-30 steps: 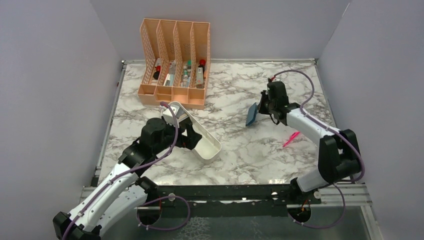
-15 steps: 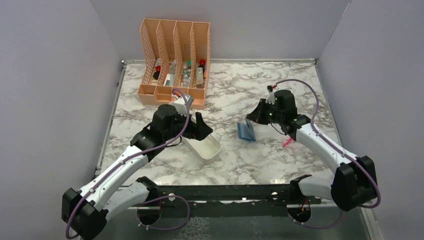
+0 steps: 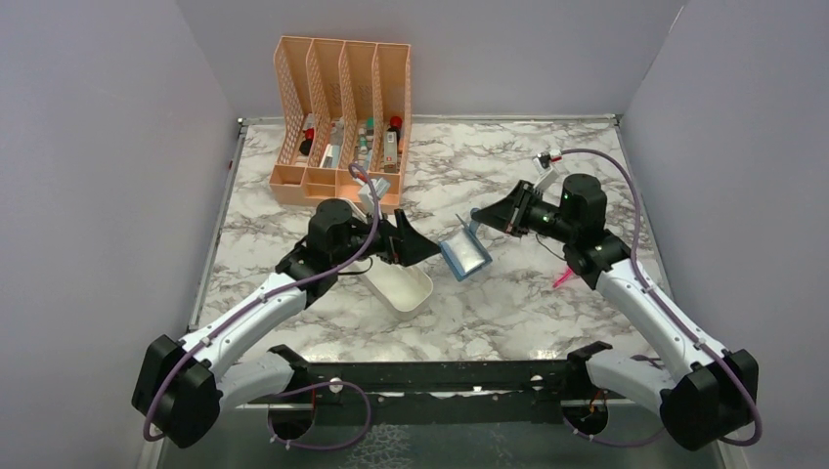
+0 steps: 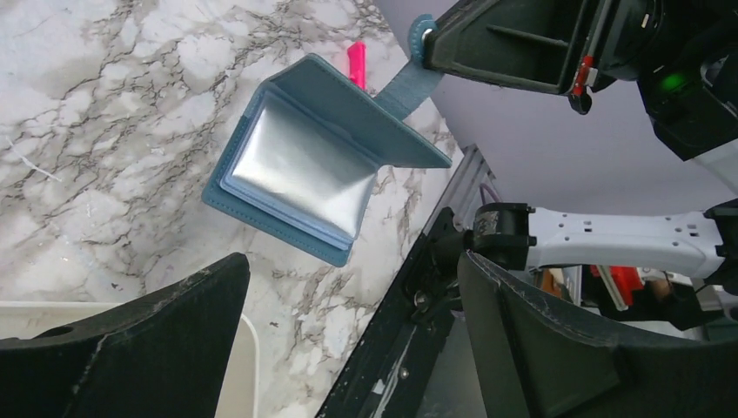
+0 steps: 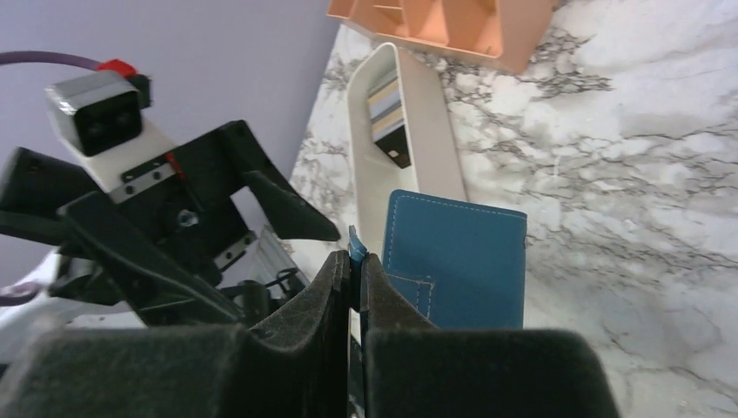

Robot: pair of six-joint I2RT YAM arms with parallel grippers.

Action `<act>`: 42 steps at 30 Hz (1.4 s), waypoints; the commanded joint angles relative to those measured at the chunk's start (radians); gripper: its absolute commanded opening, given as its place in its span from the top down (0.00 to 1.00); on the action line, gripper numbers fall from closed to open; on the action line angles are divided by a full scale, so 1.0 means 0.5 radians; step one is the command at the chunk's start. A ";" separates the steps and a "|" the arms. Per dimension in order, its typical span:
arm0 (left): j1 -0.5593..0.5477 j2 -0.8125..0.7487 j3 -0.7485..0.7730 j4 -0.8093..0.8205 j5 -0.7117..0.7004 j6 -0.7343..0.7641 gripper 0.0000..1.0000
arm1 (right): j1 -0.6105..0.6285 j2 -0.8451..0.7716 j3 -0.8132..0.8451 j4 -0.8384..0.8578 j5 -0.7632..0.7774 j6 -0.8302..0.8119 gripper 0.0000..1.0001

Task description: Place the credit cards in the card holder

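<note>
Right claw (image 3: 478,216) holds the card holder (image 3: 465,257); left claw (image 3: 420,241) gapes beside it.

Quick tally: one teal card holder (image 3: 465,256) pinched in my right claw (image 3: 477,217), one white tray (image 3: 415,293) just below my left claw (image 3: 413,246) holding a short stack of cards (image 5: 389,117) I can't number, one peach organizer (image 3: 342,122) of four slots beyond it, one pink thing (image 3: 567,277) behind my right claw.

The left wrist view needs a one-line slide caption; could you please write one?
Right gripper holds the open card holder by its strap before the open left gripper.
</note>
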 commanded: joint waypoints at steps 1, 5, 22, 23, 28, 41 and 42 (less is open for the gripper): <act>0.006 0.009 -0.055 0.263 0.095 -0.221 0.07 | 0.006 -0.065 0.085 0.200 -0.161 0.307 0.99; -0.037 -0.073 -0.146 0.444 0.055 -0.466 0.06 | 0.006 -0.111 0.090 0.427 -0.188 0.531 0.99; -0.084 0.155 -0.126 0.739 -0.112 -0.537 0.01 | 0.006 -0.082 0.048 0.866 -0.152 1.025 0.99; -0.086 0.177 -0.122 0.766 -0.132 -0.535 0.01 | 0.006 -0.085 0.044 0.867 -0.157 1.037 0.99; -0.096 0.298 -0.130 1.029 -0.150 -0.612 0.02 | 0.006 -0.094 -0.003 0.928 -0.186 1.072 0.99; -0.095 0.427 -0.102 1.084 -0.035 -0.519 1.00 | 0.005 -0.261 -0.088 -0.083 0.184 0.320 0.96; -0.095 0.465 -0.077 1.083 0.005 -0.522 1.00 | 0.005 -0.281 -0.107 -0.179 0.289 0.254 0.96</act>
